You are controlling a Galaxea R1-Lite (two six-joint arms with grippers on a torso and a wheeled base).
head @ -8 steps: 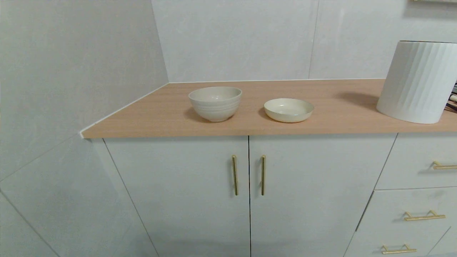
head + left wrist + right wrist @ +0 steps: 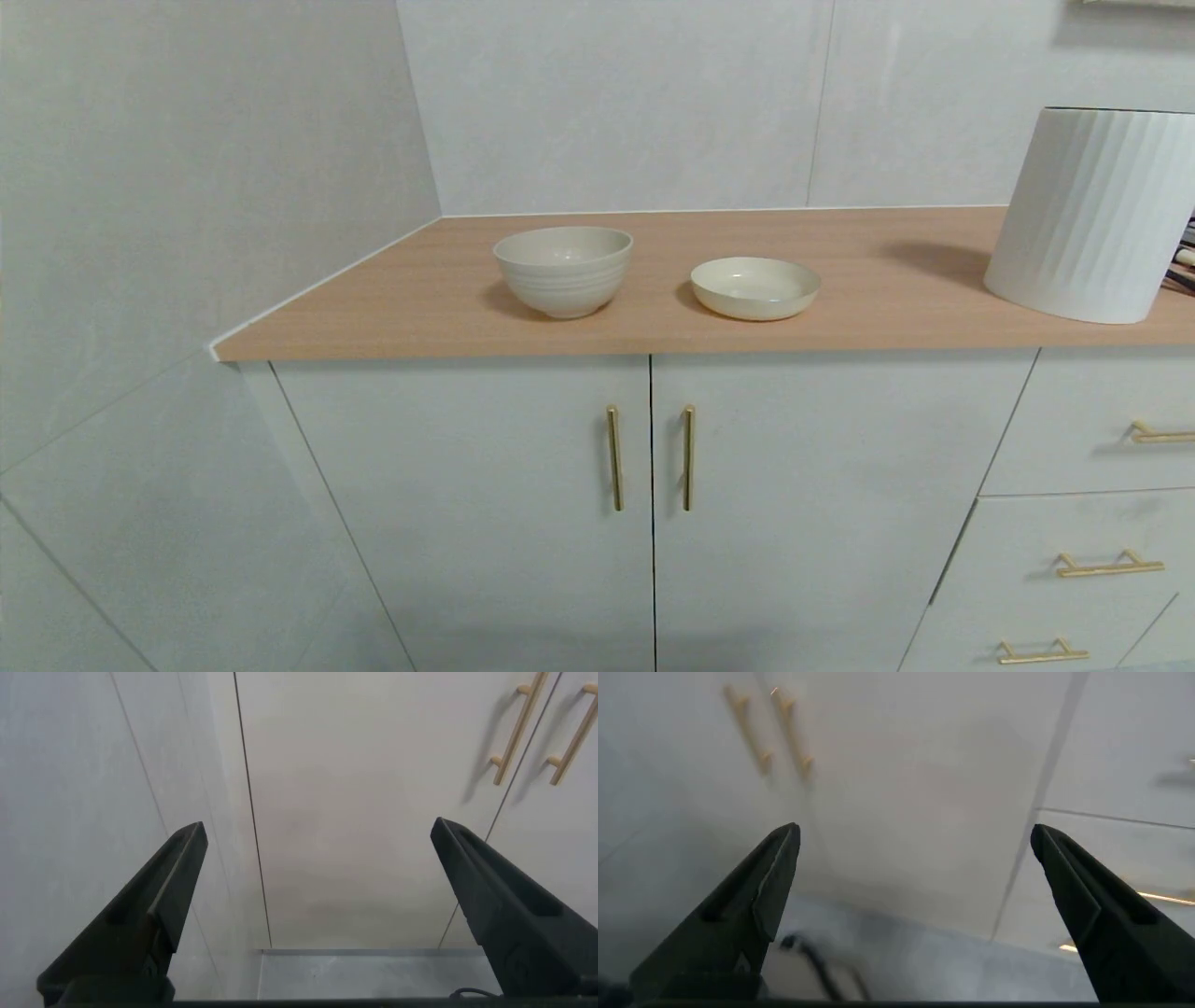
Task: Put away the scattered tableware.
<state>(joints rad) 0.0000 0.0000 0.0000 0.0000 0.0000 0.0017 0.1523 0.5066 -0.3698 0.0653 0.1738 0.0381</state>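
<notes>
Listing what stands before me. Item one: a deep pale bowl, upright on the wooden counter, toward the corner on my left. Item two: a shallow dish, cream-coloured, upright, near the bowl on its right and apart from it. Both sit close to the counter's front edge, above the double cupboard, whose doors are shut and whose two slim gold handles hang side by side at the centre seam. Item three: a ribbed white tub at the far right of the counter, well apart from the dish, with drawers below it. My left pincer is spread wide and holds nothing; it hangs low before the left door. My right pincer is likewise wide and holds nothing, low before the cupboard near the drawers. Step in hand, as I judge it: the very start, with nothing yet picked up or stored. The next move likely calls for one pincer to take a handle and open a door, or to rise to counter level and close on the rim of the bowl or dish.
</notes>
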